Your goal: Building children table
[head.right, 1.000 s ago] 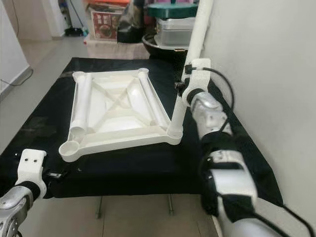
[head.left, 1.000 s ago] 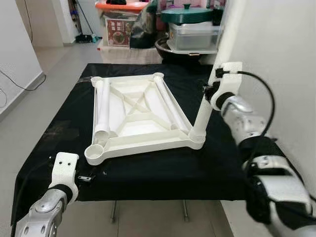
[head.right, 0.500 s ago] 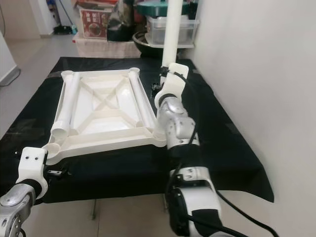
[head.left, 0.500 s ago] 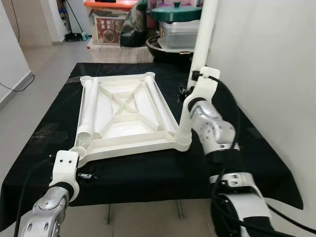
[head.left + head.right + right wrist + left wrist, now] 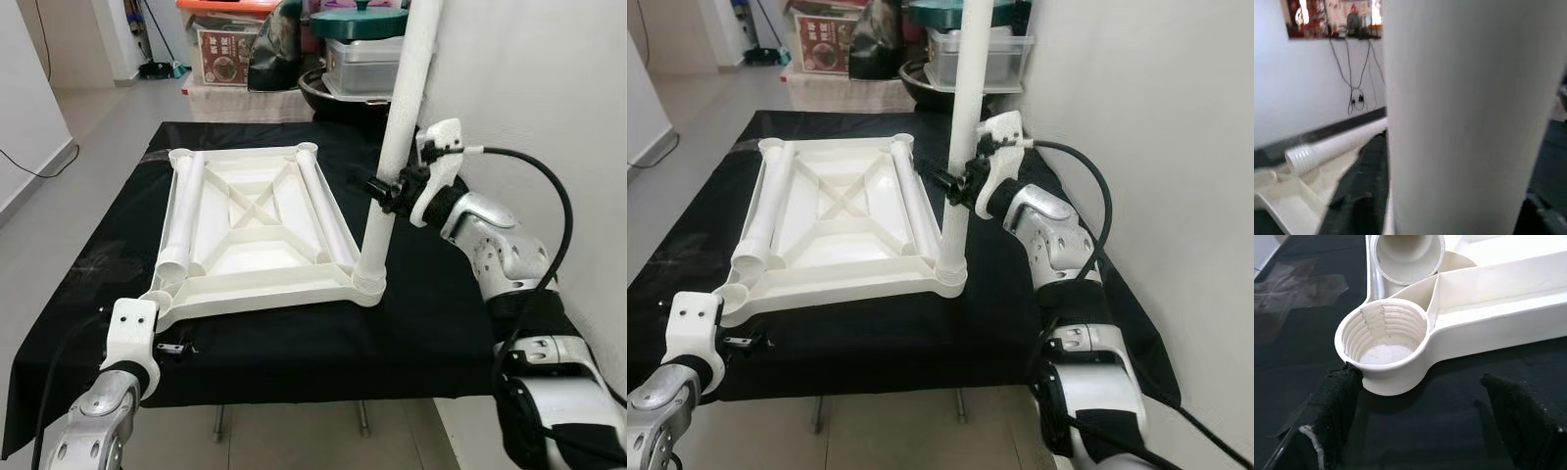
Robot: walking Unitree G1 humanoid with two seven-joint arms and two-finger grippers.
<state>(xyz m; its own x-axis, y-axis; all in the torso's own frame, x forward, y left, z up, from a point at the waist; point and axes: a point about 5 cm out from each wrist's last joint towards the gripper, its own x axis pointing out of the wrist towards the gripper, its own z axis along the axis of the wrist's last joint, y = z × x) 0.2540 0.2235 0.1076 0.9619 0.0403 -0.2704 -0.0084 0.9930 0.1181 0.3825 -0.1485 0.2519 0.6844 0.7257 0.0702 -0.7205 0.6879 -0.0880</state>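
The white children's table top (image 5: 257,292) lies upside down on a black cloth (image 5: 294,343). One white leg (image 5: 404,108) stands upright in the near right corner socket (image 5: 369,282), and my right gripper (image 5: 384,190) is shut on it about halfway up. In the right wrist view this leg (image 5: 1459,117) is very close. My left gripper (image 5: 1418,377) is open at the near left corner, one finger (image 5: 1334,401) against the empty threaded socket (image 5: 1383,340). Two loose legs (image 5: 183,211) (image 5: 328,206) lie inside the top.
A white wall (image 5: 529,88) runs close along the right side of the table. Behind the table stand storage boxes (image 5: 230,49) and a pot with a green lid (image 5: 358,22). Bare floor (image 5: 88,127) lies to the left.
The camera has shifted. My right arm has swung out to the right of the upright leg while its gripper keeps hold. The left gripper stays at the empty socket.
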